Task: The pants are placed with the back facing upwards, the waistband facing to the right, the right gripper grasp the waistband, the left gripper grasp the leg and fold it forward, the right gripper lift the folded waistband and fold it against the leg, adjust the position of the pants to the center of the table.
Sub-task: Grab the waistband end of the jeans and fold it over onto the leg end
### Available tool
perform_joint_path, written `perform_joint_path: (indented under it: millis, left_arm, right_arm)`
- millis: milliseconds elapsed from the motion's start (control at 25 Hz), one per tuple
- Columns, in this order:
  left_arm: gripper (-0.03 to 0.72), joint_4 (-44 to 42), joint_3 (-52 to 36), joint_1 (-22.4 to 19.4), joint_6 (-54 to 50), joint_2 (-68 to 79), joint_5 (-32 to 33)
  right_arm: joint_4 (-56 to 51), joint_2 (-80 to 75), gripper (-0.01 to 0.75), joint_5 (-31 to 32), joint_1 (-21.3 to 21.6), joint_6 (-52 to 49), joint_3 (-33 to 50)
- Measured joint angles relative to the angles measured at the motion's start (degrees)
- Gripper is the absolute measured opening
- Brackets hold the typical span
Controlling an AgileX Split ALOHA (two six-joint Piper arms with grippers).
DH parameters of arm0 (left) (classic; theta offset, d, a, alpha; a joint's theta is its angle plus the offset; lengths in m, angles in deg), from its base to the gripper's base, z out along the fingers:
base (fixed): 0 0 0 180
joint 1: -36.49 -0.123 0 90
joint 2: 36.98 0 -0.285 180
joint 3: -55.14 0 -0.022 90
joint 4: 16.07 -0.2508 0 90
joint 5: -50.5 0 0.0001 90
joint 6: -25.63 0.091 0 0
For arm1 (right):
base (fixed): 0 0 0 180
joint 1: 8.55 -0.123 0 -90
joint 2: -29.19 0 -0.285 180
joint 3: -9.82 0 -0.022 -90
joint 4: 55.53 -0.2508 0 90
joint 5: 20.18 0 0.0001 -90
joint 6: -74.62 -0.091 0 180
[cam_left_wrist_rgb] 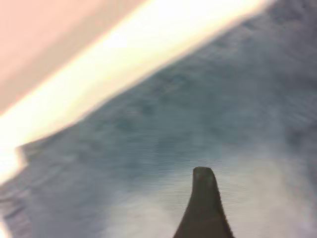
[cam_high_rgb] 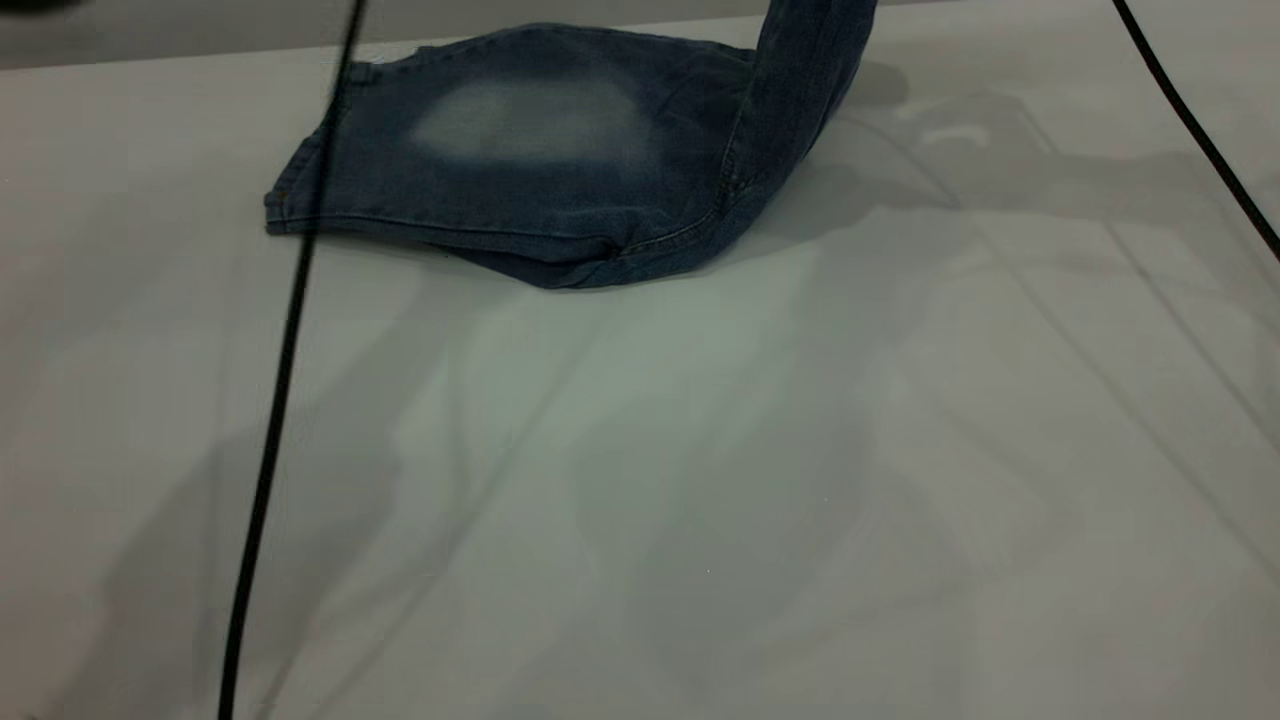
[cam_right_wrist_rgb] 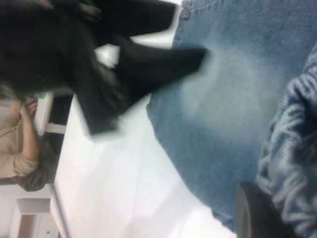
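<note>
Dark blue denim pants lie folded at the far side of the white table. Their right end rises steeply and leaves the exterior view at the top. Neither gripper shows in that view. In the right wrist view, bunched denim sits against one dark finger of my right gripper, which is shut on that lifted end. My left gripper hovers close over the flat faded patch of the pants. One finger shows in its own view, with nothing held.
Two black cables hang across the exterior view, one at the left and one at the upper right. A person in a beige sleeve sits beyond the table's edge. Bare table surface lies in front of the pants.
</note>
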Motion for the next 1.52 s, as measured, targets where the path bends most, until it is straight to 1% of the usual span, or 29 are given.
perform_joint_path:
  millis: [80,320,480,1120,1240,1520]
  left_arm:
    - [0.503,0.00,-2.04,-1.54,-0.90,-1.05,-0.01]
    - [0.503,0.18,-11.85,-5.83,-1.16,-3.09,-0.13]
    - [0.503,0.12,-16.21,-6.83,-1.16,-2.10,0.20]
    - [0.503,0.11,-15.89,-6.83,-1.11,3.91,-0.19]
    - [0.503,0.11,-15.85,-6.83,-1.11,4.03,-0.13]
    - [0.503,0.11,-15.85,-6.78,-1.11,4.02,0.01]
  right_arm:
    - [0.00,0.00,0.092,0.00,0.00,0.00,0.00]
    - [-0.14,0.00,0.092,-0.60,0.00,0.01,0.00]
    - [-0.08,0.00,0.093,-0.60,0.00,0.01,0.00]
    - [-0.46,0.00,0.097,0.64,-0.20,0.01,0.00]
    - [-2.29,0.00,0.097,2.64,-1.17,0.25,0.00]
    - [-5.99,0.00,0.097,3.19,-5.57,1.36,-0.07]
